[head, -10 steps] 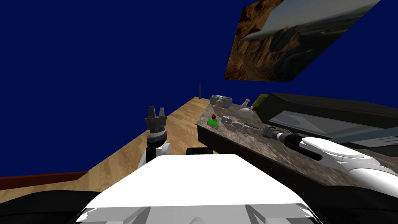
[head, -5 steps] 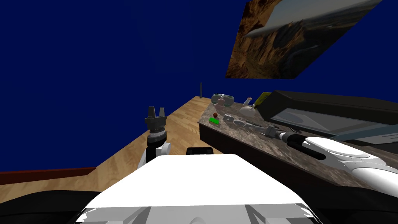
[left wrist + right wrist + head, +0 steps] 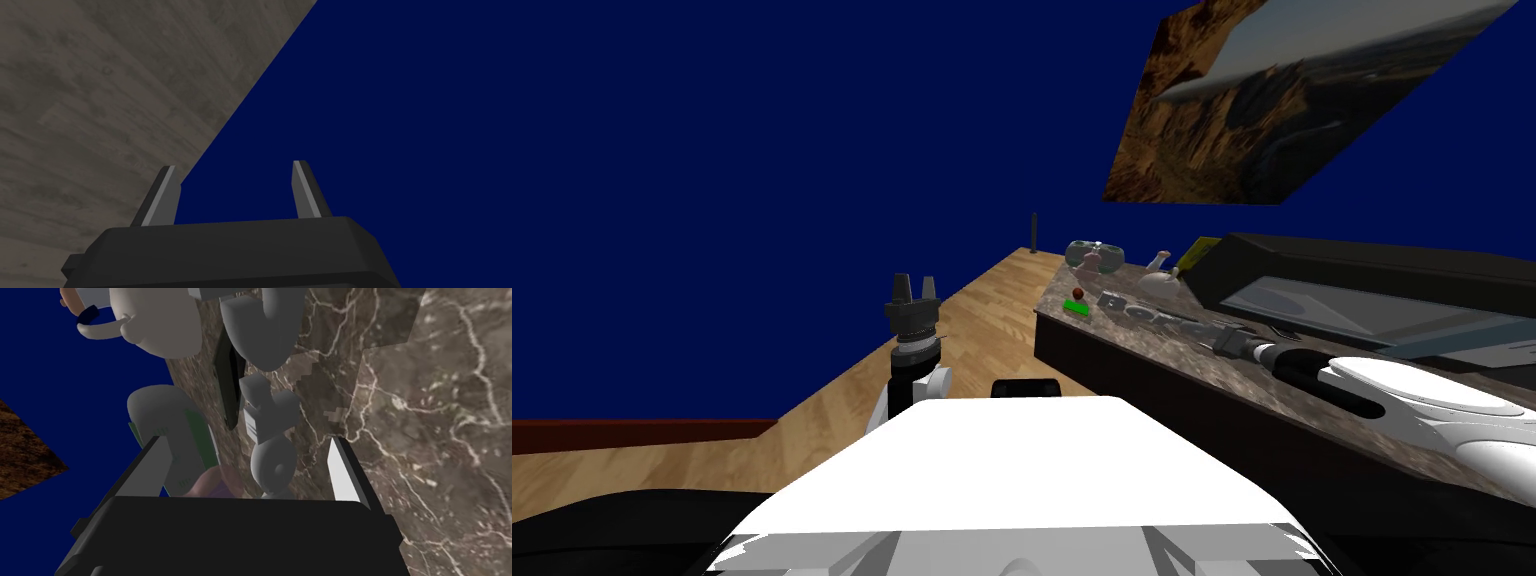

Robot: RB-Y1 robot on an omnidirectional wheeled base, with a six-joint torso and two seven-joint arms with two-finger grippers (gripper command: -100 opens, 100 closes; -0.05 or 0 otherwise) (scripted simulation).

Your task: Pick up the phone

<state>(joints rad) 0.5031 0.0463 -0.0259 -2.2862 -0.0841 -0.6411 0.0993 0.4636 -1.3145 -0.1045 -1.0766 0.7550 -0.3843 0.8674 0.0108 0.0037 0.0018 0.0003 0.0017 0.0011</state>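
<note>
Since the right claw [image 3: 245, 439] is the working one, start there: fingers spread about a third of its wrist view apart, nothing between them, nothing gripped. It hangs low over a brown marbled tabletop [image 3: 425, 413].

Just ahead of the fingertips, a row of pale grey letter-shaped blocks [image 3: 272, 465] runs away from the claw, in line with the gap.

Phone [image 3: 229, 388]: thin dark slab on the marble, just beside that row on the side towards the blue wall [image 3: 50, 388], partly hidden by the blocks. Its long axis runs roughly along the claw's line of sight, near end towards the claw, far end away. Neither finger touches it. Which face is up: cannot tell.

Past the phone stands a white teapot-like vessel [image 3: 155, 323]. A grey-green rounded object [image 3: 170, 433] sits well beyond the fingers.

Head view supplies the layout. The right arm reaches out over the tabletop. A green block [image 3: 1077, 308] with a small red-brown ball [image 3: 1078, 293] on it sits at the tabletop's end. A large dark box [image 3: 1362, 275] lies along the wall, under a landscape painting [image 3: 1292, 100].

Left claw [image 3: 913, 288]: upright over the wooden floor [image 3: 962, 330], well apart from the tabletop, fingers spread, empty.
</note>
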